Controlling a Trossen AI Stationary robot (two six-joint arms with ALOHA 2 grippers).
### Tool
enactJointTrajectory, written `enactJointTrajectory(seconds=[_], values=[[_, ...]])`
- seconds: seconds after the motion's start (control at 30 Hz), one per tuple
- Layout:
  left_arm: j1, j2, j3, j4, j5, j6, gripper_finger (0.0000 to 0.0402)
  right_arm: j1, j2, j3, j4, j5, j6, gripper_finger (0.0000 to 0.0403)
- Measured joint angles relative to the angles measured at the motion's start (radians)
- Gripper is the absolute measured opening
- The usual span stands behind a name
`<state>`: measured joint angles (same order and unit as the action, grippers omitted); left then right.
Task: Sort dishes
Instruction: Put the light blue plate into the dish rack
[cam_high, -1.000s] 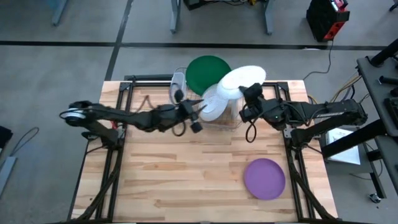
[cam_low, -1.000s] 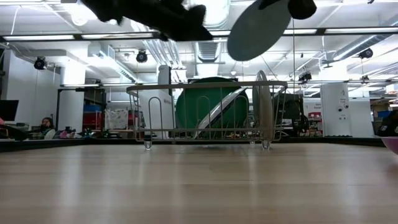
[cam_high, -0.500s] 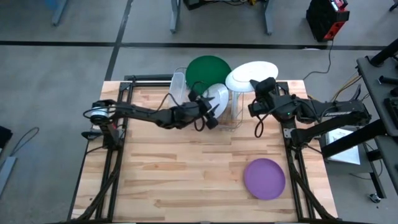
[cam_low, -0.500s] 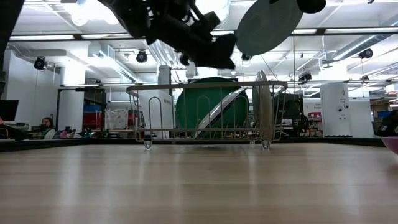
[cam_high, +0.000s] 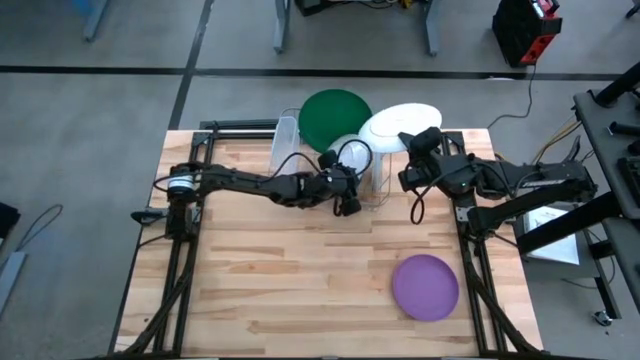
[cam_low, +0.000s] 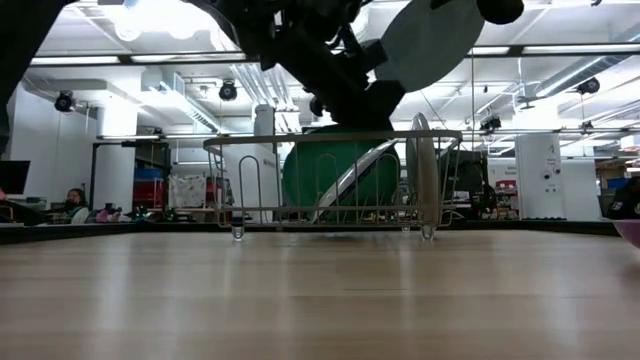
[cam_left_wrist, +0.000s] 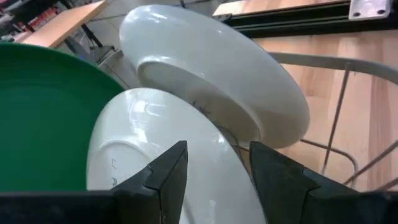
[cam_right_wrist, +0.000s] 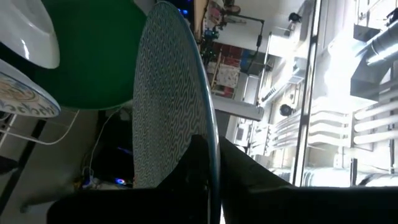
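Note:
My right gripper (cam_high: 413, 146) is shut on a blue-and-white patterned plate (cam_high: 400, 122), whose pale back faces up above the wire rack (cam_low: 330, 180). In the rack a large green plate (cam_high: 334, 114) stands at the far side. A white plate (cam_left_wrist: 155, 143) leans in front of it, and another plate (cam_low: 422, 170) stands upright at the rack's right end. My left gripper (cam_high: 346, 195) is open over the rack, its fingers on either side of the leaning plate's rim; I cannot tell whether they touch it. A purple plate (cam_high: 425, 287) lies flat on the table at the near right. My right gripper pinches the patterned plate's rim (cam_right_wrist: 210, 144) between its two fingers, on the edge nearest the table's right side. The fingers come roughly level from the right. The plate is lifted clear above the rack (cam_low: 430, 40) and tilted, patterned face downward.
A clear plastic tub (cam_high: 285, 140) stands at the rack's left end. Black frame rails (cam_high: 185, 250) run along the table's left and right sides. Bare wood lies between the rack and the near edge (cam_high: 300, 290).
My left gripper has moved toward the table's right edge and come down over the rack, ending at the leaning white plate. My right gripper has carried the patterned plate a little toward the far right, and the plate stays clear above the rack.

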<state>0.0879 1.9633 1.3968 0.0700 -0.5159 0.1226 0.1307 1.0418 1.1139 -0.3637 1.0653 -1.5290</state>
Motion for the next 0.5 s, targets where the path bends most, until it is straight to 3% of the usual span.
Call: enactJointTrajectory(seconds=[0.23, 0.5], values=[[-0.005, 0.04, 0.034, -0.035, -0.139, -0.017, 0.0162, -0.001, -0.001, -0.006, -0.006, 0.0, 0.021, 0.0], [-0.01, 0.053, 0.052, -0.067, -0.192, -0.031, 0.0162, -0.001, -0.001, -0.006, -0.006, 0.0, 0.022, 0.0]])
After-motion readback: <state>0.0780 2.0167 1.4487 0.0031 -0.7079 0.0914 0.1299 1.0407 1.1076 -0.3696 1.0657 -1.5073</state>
